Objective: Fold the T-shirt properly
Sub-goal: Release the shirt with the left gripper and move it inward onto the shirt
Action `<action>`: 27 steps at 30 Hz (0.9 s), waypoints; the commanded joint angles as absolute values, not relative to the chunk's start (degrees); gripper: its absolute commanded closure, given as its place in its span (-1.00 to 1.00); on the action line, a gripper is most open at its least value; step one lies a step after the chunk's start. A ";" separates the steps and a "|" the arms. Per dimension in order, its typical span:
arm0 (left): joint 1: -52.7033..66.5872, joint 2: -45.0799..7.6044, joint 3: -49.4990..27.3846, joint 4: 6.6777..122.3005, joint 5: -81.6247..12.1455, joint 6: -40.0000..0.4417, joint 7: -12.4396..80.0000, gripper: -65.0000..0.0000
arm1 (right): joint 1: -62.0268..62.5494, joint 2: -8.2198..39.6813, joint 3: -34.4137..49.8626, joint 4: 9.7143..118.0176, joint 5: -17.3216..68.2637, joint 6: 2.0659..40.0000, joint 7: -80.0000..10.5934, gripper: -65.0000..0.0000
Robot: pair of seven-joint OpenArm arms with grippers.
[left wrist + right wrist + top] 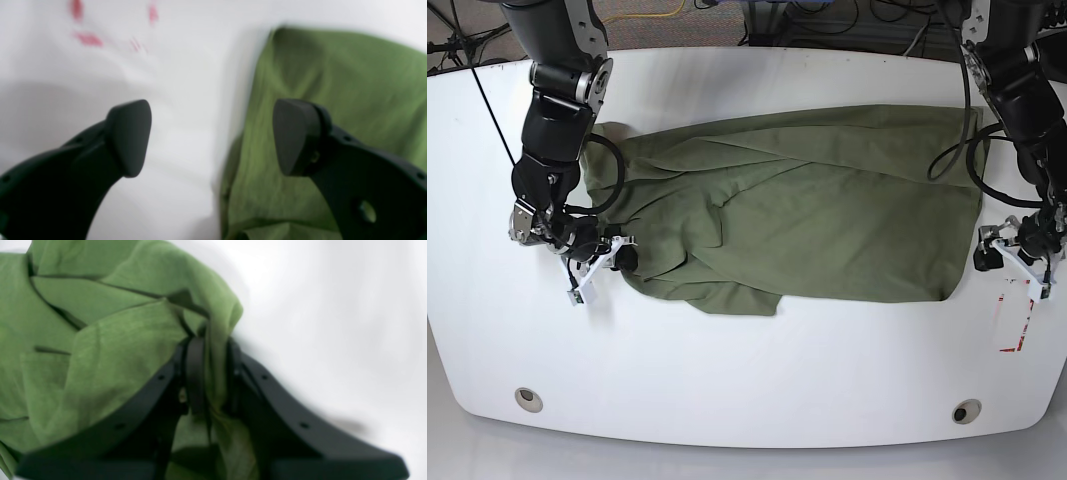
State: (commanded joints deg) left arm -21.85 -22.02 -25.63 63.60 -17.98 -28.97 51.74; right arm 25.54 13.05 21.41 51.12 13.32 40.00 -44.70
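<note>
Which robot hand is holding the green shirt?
The right gripper, on the left side in the base view: its jaws are shut on a bunch of the T-shirt. The left gripper has jaws wide apart, gripping nothing.

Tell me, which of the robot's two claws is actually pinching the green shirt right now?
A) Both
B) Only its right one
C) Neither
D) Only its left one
B. In the right wrist view the right gripper is shut with a bunch of the T-shirt caught between its fingers, while in the left wrist view the left gripper stands wide open with nothing between its fingers, at the shirt's edge.
</note>
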 joint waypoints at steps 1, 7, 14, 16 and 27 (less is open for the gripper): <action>-22.37 -21.93 -25.01 62.11 -17.98 -28.97 51.21 -0.65 | 25.54 13.05 21.41 51.12 13.32 40.00 -44.70 0.70; -22.81 -20.44 -23.52 57.19 -17.98 -28.97 47.43 -0.65 | 25.54 13.05 21.41 51.12 13.41 40.00 -44.79 0.70; -22.37 -18.86 -21.05 59.65 -18.07 -29.23 50.42 -0.65 | 25.54 12.97 21.41 51.12 13.23 40.00 -44.79 0.70; -21.14 -18.86 -20.70 62.64 -18.07 -30.37 51.12 -0.65 | 25.54 12.97 21.41 51.12 13.41 40.00 -44.88 0.70; -13.93 -19.30 -18.77 72.92 -17.71 -31.69 53.49 -0.65 | 25.45 12.88 21.58 51.12 13.41 40.00 -44.88 0.70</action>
State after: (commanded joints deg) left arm -13.93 -19.30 -18.77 72.92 -17.71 -31.69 53.49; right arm 25.45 12.88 21.58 51.12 13.41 40.00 -44.88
